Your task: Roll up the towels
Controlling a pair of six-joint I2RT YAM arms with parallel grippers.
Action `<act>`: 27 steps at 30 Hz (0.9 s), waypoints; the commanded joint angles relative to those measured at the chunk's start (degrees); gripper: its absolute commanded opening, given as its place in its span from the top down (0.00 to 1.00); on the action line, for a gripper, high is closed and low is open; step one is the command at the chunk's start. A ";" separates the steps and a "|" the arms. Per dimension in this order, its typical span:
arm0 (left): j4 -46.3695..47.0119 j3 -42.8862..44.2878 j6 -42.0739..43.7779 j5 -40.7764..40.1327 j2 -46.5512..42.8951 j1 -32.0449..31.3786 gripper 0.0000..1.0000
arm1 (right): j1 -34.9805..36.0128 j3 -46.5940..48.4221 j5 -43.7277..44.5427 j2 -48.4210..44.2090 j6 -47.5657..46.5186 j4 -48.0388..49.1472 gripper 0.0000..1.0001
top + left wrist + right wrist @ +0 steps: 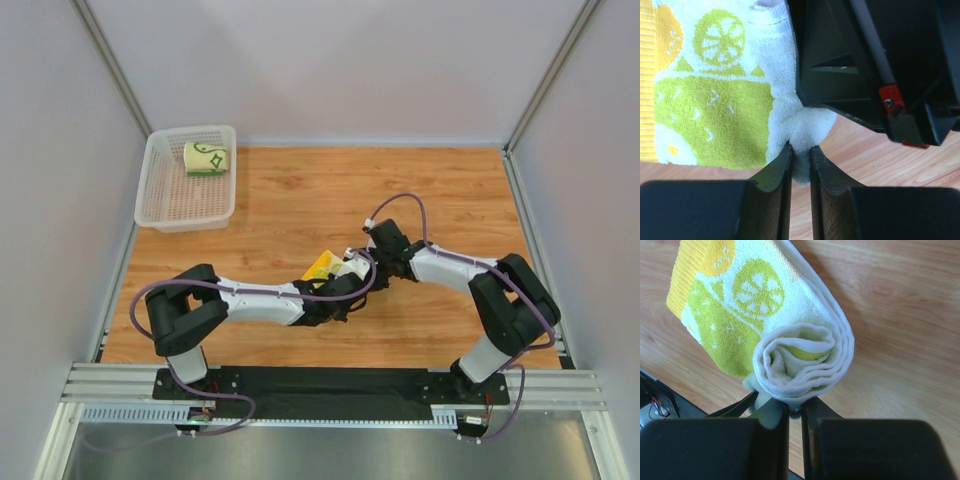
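Observation:
The yellow-green blotched towel with an orange edge lies mid-table between both grippers, partly rolled. My left gripper is shut on a pinch of its white cloth; its lemon print spreads to the left. My right gripper is shut on the rolled end, whose spiral shows just above the fingertips. The green-line towel sits rolled inside the white basket at the far left.
The wooden table is walled by grey panels on three sides. The right arm's black wrist hangs close over the left gripper. A metal rail runs along the near edge.

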 commanded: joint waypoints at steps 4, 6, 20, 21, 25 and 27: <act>0.12 -5.42 -1.20 12.82 3.12 1.70 0.92 | 0.83 2.04 0.28 2.21 -3.58 -5.68 0.67; -0.40 -6.20 -2.17 14.58 1.63 1.79 0.94 | 0.39 2.22 1.34 2.30 -4.29 -6.30 0.63; -7.17 -12.10 -9.73 14.24 -12.53 -0.06 0.96 | -5.23 4.58 5.73 2.66 -7.54 -9.72 0.61; -7.95 -12.10 -10.43 14.24 -12.71 -0.23 0.96 | -5.33 4.94 6.43 2.48 -7.72 -10.25 0.61; -8.93 -12.62 -12.01 15.38 -14.99 -0.59 0.96 | -5.85 6.26 10.74 2.04 -9.12 -13.76 0.61; -9.28 -12.54 -12.45 16.69 -16.22 -0.59 0.96 | -6.38 6.70 13.64 1.60 -9.74 -14.82 0.61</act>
